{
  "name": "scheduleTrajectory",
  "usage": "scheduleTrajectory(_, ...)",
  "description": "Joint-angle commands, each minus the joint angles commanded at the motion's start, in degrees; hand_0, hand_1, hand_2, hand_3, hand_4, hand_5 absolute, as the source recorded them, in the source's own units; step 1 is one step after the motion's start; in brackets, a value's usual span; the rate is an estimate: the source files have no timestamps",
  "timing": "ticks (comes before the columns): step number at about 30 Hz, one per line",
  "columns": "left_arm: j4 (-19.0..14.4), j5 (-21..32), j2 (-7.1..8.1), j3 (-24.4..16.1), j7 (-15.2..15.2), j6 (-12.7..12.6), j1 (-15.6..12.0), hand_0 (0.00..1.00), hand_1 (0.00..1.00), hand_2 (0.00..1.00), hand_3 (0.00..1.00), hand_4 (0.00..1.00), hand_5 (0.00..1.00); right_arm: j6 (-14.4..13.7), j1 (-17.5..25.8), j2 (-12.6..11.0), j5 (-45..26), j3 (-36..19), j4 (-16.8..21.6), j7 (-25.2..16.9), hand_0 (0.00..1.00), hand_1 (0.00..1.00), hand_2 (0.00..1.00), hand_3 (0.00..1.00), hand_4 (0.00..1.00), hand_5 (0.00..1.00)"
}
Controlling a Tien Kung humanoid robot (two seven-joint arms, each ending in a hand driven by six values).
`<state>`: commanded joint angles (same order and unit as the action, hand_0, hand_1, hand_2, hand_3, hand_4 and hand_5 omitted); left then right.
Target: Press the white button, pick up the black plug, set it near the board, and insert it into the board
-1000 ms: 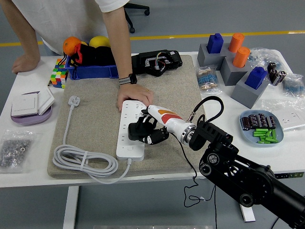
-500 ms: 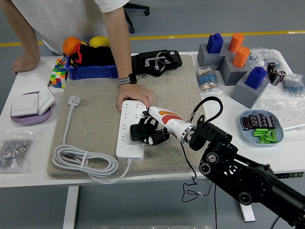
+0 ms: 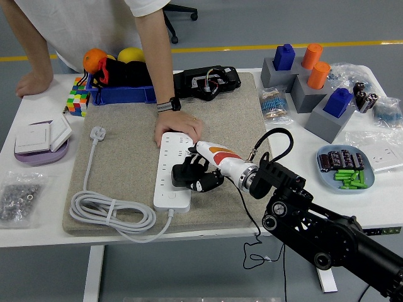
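While my right hand (image 3: 196, 175) curls over the white power strip (image 3: 173, 171), the black plug (image 3: 181, 177) sits gripped in its fingers.
Small, dark and blocky, it rests on the strip's near sockets; my fingers hide its prongs. A person's hand (image 3: 179, 124) steadies the strip's far end.

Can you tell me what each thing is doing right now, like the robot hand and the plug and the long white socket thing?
right hand: fingers curled around the black plug
black plug: held over the power strip; seating unclear
power strip: flat on the mat, far end held
person's hand: pressing on the strip's far end
white cable: coiled on the mat
white plug: lying unplugged
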<state>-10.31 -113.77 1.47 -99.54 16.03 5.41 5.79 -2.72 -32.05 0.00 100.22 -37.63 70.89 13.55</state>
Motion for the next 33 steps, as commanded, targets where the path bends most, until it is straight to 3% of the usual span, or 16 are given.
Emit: scheduleTrajectory(33, 0.0, -0.69, -0.11, -0.82, 0.05, -0.06, 0.06, 0.626, 0.628, 0.634, 0.685, 0.536, 0.391, -0.44, -0.74, 0.0, -0.58, 1.86, -0.62, 0.01, 0.423, 0.381, 0.463, 0.48, 0.756, 0.002)
